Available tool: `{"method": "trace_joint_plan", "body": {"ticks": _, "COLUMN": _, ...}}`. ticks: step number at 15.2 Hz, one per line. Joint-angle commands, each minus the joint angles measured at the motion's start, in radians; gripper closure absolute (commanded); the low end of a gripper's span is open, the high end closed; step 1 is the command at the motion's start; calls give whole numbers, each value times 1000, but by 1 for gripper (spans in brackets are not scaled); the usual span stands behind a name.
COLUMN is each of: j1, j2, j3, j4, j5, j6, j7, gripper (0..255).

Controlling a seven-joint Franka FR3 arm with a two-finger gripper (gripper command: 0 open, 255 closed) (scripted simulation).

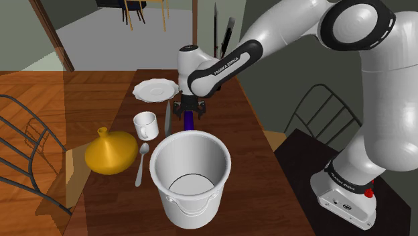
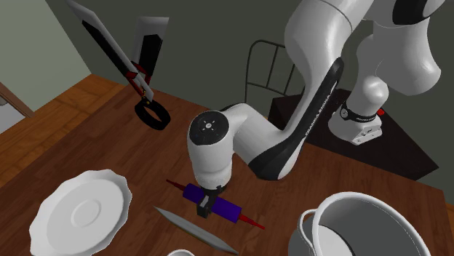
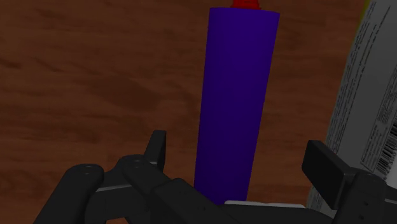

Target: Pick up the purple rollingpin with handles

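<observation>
The purple rolling pin (image 1: 189,121) with red handles lies flat on the brown wooden table (image 1: 236,114), just behind the big pot. In the second exterior view the rolling pin (image 2: 230,210) runs diagonally, a thin red handle sticking out of each end. My black gripper (image 1: 189,111) points straight down over the pin's middle. In the wrist view the purple barrel (image 3: 238,95) runs between the two fingers, which stand apart with a gap on either side. The gripper (image 3: 240,159) is open and straddles the pin without clasping it.
A large white pot (image 1: 155,158) stands close in front of the pin. A knife (image 1: 167,121), a white cup (image 1: 145,125), a plate (image 1: 155,88), a spoon (image 1: 141,164) and a yellow lidded vessel (image 1: 110,153) lie toward the shoulder view's left. Wire chairs flank the table.
</observation>
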Motion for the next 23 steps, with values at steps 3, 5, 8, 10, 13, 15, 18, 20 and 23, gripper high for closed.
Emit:
{"method": "trace_joint_plan", "body": {"ticks": 3, "j1": 12, "j2": 43, "j3": -11, "j4": 12, "j5": -13, "j6": 31, "j7": 15, "gripper": 0}}
{"method": "trace_joint_plan", "body": {"ticks": 5, "j1": 16, "j2": 62, "j3": -16, "j4": 13, "j5": -20, "j6": 49, "j7": 19, "gripper": 0}}
{"method": "trace_joint_plan", "body": {"ticks": 8, "j1": 19, "j2": 77, "j3": -21, "j4": 14, "j5": -25, "j6": 62, "j7": 23, "gripper": 0}}
{"method": "trace_joint_plan", "body": {"ticks": 10, "j1": 19, "j2": 75, "j3": -20, "j4": 13, "j5": -25, "j6": 62, "j7": 23, "gripper": 255}}
{"method": "trace_joint_plan", "body": {"ticks": 13, "j1": 19, "j2": 75, "j3": -20, "j4": 12, "j5": -25, "j6": 62, "j7": 23, "gripper": 255}}
{"method": "trace_joint_plan", "body": {"ticks": 15, "j1": 19, "j2": 75, "j3": -20, "j4": 12, "j5": -25, "j6": 62, "j7": 23, "gripper": 255}}
{"method": "trace_joint_plan", "body": {"ticks": 18, "j1": 19, "j2": 77, "j3": -21, "j4": 14, "j5": -25, "j6": 62, "j7": 23, "gripper": 255}}
{"method": "trace_joint_plan", "body": {"ticks": 20, "j1": 15, "j2": 58, "j3": -15, "j4": 13, "j5": -19, "j6": 45, "j7": 19, "gripper": 255}}
{"method": "trace_joint_plan", "body": {"ticks": 23, "j1": 9, "j2": 30, "j3": -7, "j4": 13, "j5": -9, "j6": 18, "j7": 12, "gripper": 255}}
